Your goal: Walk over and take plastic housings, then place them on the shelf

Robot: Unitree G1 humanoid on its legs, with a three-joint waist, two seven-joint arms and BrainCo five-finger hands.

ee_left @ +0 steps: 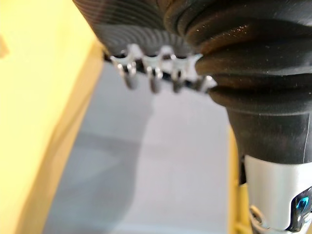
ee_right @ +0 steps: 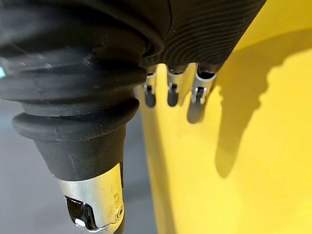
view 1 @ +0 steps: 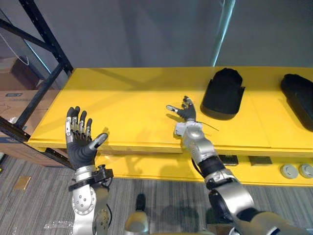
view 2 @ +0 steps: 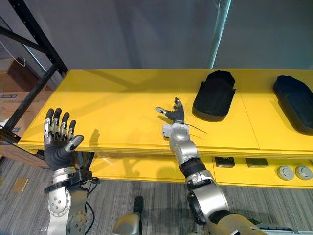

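Fingers straight, holding nothing, on both hands. Left hand is raised at the shelf edge; right hand over it, near a housing. Second housing sits well right. Probably light, stiff, slick shells; grip across the narrow sides.

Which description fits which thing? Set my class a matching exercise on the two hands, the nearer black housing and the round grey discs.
1 left hand
2 right hand
3 nearer black housing
4 round grey discs

A on the lower level, far right
B lying on the yellow shelf
C open, raised at the shelf's front left edge
D open, over the shelf's middle

Pairs: 1-C, 2-D, 3-B, 4-A
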